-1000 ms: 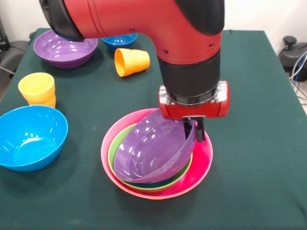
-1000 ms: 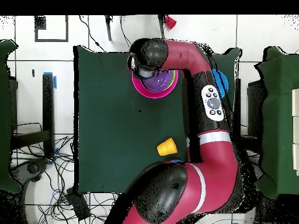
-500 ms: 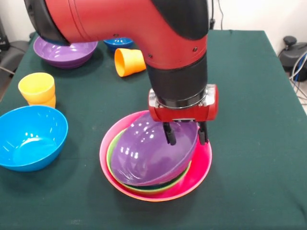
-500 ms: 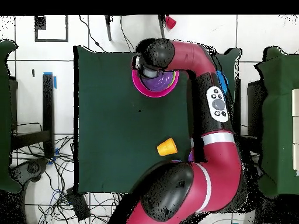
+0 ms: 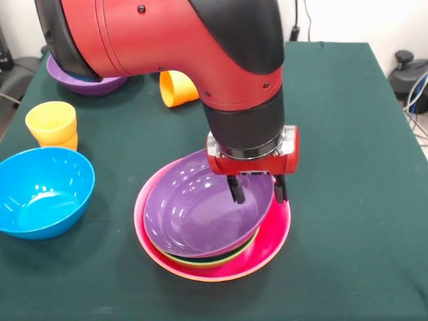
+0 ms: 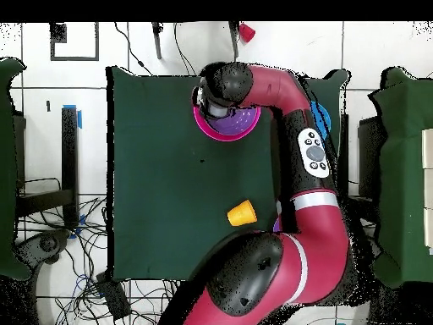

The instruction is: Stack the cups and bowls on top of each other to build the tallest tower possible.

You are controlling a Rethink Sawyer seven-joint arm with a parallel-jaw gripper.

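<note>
Hand [image 5: 257, 192] has fingers apart, one inside and one outside the right rim of the purple bowl [image 5: 200, 217]; can't tell if they touch it. That bowl sits nested at a slight tilt atop the tower [image 5: 264, 244]: green rim showing under it, pink bowl outermost, directly below the hand. Light blue bowl [image 5: 40, 190] well off to picture-left of hand, yellow cups [image 5: 52, 125] behind it. Orange cup [image 5: 174, 87] on its side beyond the hand, second purple bowl [image 5: 80, 77] farther back-left. No readable writing or labels. All on green counter [image 5: 348, 134].
</note>
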